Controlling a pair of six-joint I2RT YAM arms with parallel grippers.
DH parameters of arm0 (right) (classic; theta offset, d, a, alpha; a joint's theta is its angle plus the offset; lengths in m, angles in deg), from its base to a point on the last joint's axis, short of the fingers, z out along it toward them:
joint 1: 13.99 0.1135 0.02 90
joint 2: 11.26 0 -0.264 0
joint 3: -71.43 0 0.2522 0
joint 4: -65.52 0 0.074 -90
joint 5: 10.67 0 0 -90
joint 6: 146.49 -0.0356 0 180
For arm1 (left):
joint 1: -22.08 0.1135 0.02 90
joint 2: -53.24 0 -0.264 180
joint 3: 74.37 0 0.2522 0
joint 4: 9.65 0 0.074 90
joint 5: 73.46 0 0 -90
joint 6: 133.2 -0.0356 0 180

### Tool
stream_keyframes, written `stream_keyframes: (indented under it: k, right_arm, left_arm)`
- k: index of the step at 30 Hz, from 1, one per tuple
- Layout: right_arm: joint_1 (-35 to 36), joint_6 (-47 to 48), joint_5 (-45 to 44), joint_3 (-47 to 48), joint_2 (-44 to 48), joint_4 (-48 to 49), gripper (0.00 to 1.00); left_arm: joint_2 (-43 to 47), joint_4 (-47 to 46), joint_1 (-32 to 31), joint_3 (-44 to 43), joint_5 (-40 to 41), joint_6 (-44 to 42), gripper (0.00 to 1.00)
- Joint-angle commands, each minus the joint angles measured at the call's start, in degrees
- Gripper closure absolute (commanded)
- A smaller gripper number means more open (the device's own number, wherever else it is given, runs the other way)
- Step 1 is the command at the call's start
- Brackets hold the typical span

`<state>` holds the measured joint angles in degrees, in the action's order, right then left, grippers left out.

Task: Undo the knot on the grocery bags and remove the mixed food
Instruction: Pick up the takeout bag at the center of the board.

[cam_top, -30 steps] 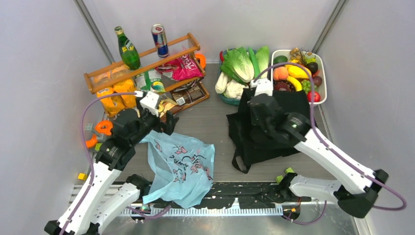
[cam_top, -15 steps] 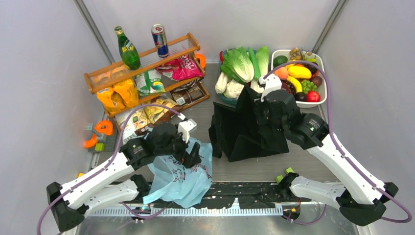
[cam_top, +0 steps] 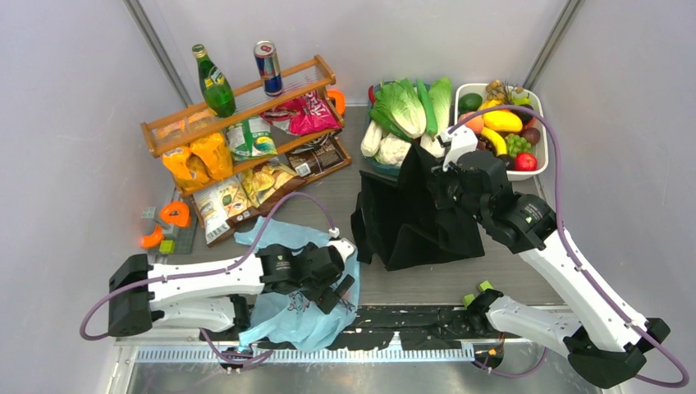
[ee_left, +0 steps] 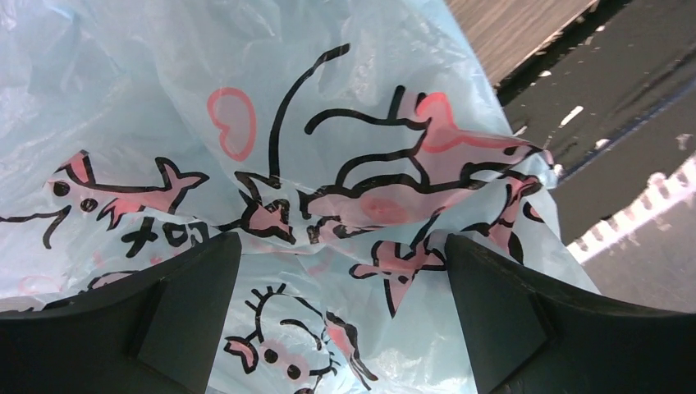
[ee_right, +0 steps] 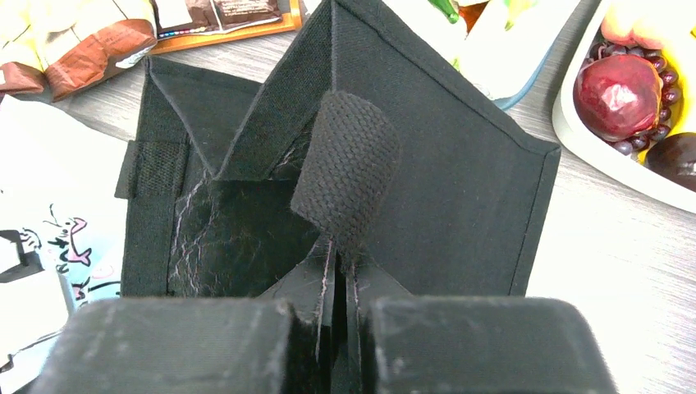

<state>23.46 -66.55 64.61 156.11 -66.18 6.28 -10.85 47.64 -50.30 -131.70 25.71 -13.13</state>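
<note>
The light-blue plastic bag (cam_top: 289, 318) printed with pink cartoon figures lies crumpled at the near edge. My left gripper (cam_top: 340, 286) is low over its right side. In the left wrist view the left gripper (ee_left: 341, 275) is open, with the bag's film (ee_left: 287, 123) between the fingers and not pinched. The black fabric tote (cam_top: 410, 226) stands pulled up into a peak. My right gripper (cam_top: 433, 182) is at its top. In the right wrist view the right gripper (ee_right: 345, 275) is shut on the tote's black strap (ee_right: 345, 164), above the tote's open mouth (ee_right: 222, 238). No tied knot shows on either bag.
A teal tub of toy vegetables (cam_top: 404, 111) and a white fruit tray (cam_top: 538, 135) stand at the back right. A wooden rack (cam_top: 238, 107) with a green bottle, a can and snack packets is at the back left. Crisp packets (cam_top: 238, 197) lie in front of it. Orange parts (cam_top: 174, 215) sit at the left.
My left arm swung from the rack down and right, low over the blue bag. My right gripper lifted the black tote by its strap into an upright peak.
</note>
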Motion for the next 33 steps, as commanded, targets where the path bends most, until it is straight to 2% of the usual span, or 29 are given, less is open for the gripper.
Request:
stream_keyframes:
  k: [1,6,11,12,14,17,21,23,24,30,33]
  right_arm:
    - [-0.76,1.53,2.47,-0.08,2.41,4.34,0.95]
    - [-1.18,1.33,3.58,-0.91,3.25,5.81,0.95]
    - [-1.62,1.43,4.53,-1.16,3.89,6.86,0.95]
    - [-1.65,1.44,4.57,-1.23,4.00,7.01,0.95]
    - [-1.83,1.39,4.70,-1.41,4.50,7.26,0.95]
    - [-1.98,1.27,4.91,-1.83,4.96,7.78,0.95]
    - [-2.26,0.95,5.13,-2.51,5.69,8.11,0.95]
    - [-2.33,0.93,5.12,-2.75,5.88,8.34,0.95]
    - [-2.42,0.93,5.03,-2.83,5.92,8.37,0.95]
    - [-2.82,0.71,4.04,-4.59,6.87,9.29,0.95]
    - [-2.95,0.39,3.57,-6.36,7.64,10.76,0.95]
  left_arm:
    - [-3.53,0.95,-0.74,0.60,2.89,5.68,0.00]
    - [-9.81,-5.16,-0.74,3.64,-2.55,7.35,0.00]
    - [-12.10,-8.01,-0.73,5.13,-3.09,7.73,0.01]
    - [-12.32,-8.60,-0.78,5.53,-3.21,7.64,0.04]
    - [-12.81,-10.53,-0.77,7.19,-3.79,7.95,0.27]
    - [-13.56,-13.57,-0.75,9.54,-5.83,9.24,0.54]
    - [-13.58,-15.74,-0.75,11.49,-5.66,10.35,0.77]
    - [-12.10,-15.31,-0.77,11.32,-4.41,10.24,0.95]
    - [-9.98,-14.68,-0.69,10.98,-3.32,9.83,1.00]
    - [9.07,-7.10,-0.67,5.28,7.44,2.53,1.00]
    - [18.63,-5.83,-0.66,1.55,8.27,-2.36,1.00]
